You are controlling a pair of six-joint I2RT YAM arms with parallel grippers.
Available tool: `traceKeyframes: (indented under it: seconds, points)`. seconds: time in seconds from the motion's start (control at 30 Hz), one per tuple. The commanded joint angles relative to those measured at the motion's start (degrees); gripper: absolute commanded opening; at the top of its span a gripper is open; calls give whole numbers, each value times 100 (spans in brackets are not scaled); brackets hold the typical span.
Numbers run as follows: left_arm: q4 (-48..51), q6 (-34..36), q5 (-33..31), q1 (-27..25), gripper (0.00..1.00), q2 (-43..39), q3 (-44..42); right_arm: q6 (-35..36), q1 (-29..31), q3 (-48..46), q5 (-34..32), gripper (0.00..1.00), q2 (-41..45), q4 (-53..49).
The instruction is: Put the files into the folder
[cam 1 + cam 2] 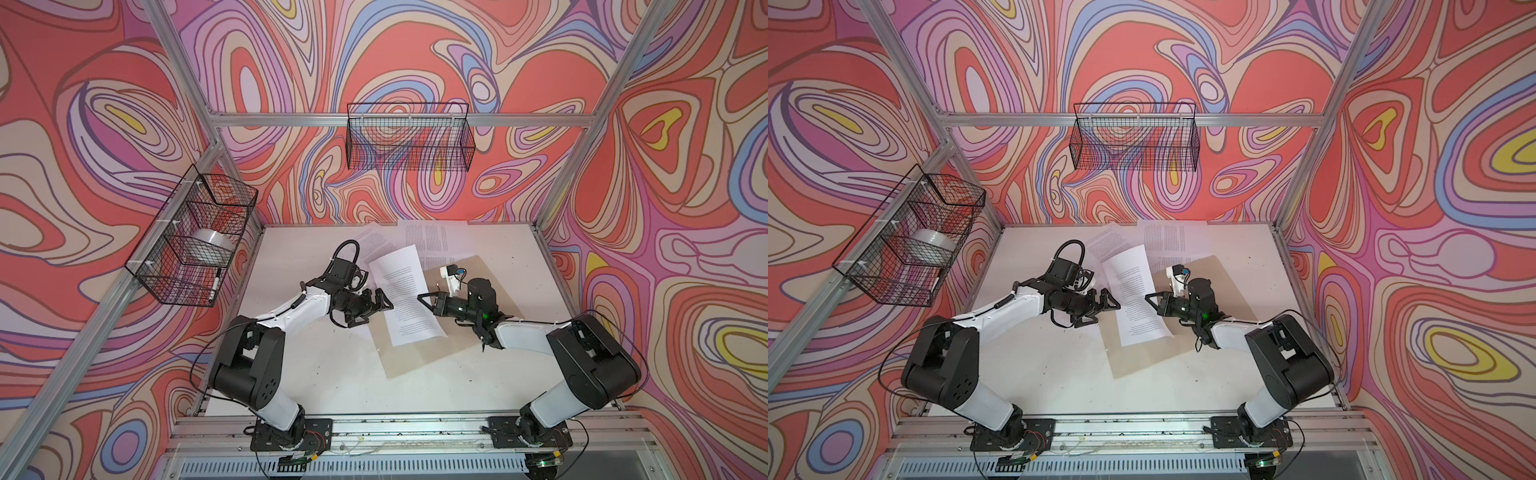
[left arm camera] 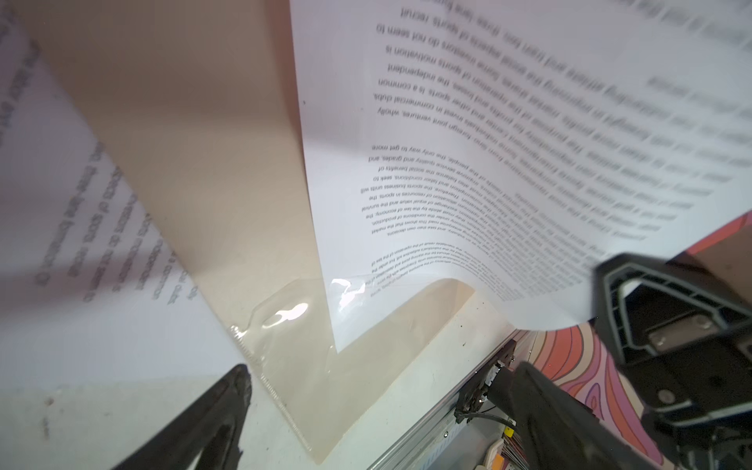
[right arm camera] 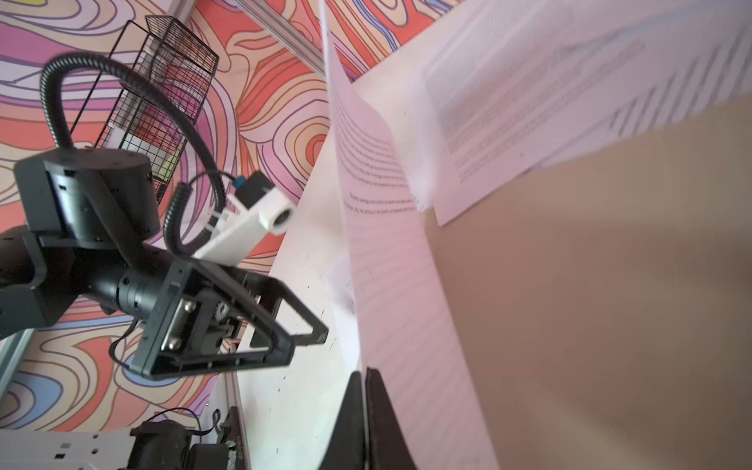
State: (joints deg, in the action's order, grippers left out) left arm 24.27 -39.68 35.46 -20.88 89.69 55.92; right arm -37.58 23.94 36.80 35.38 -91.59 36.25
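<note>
The tan folder (image 1: 415,357) (image 1: 1142,357) (image 2: 203,162) (image 3: 590,285) lies open on the white table. One printed sheet of the files (image 1: 405,299) (image 1: 1136,299) (image 2: 488,122) (image 3: 390,264) curves up above it, its low corner resting on the folder by a clear plastic pocket (image 2: 285,325). My right gripper (image 1: 419,297) (image 1: 1147,297) (image 2: 598,264) (image 3: 363,372) is shut on that sheet's right edge. The left gripper (image 1: 376,311) (image 1: 1106,313) (image 2: 384,368) (image 3: 307,346) stands open beside the sheet's left edge, holding nothing. Two more sheets (image 1: 428,241) (image 1: 1163,239) lie behind the folder.
A wire basket (image 1: 195,237) with a tape roll and a marker hangs on the left wall. Another wire basket (image 1: 409,137) hangs on the back wall. An aluminium rail (image 1: 374,428) with both arm bases runs along the table's front.
</note>
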Motion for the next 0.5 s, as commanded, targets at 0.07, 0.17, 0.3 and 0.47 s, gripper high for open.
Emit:
traceKeyframes:
  seconds: [0.07,0.17,0.3,0.47]
  points:
    - [-55,-158,-116,56,100,-232,-430,495,-65,648,1162,0,-742,83]
    - [-24,-147,-153,63,100,-276,-468,163,-57,762,1468,0,-1153,690]
    - [70,-111,-182,94,100,-325,-420,-61,13,951,1999,0,-1652,1107]
    - [122,-63,-216,113,100,-326,-371,-332,13,1018,2360,0,-1940,1458]
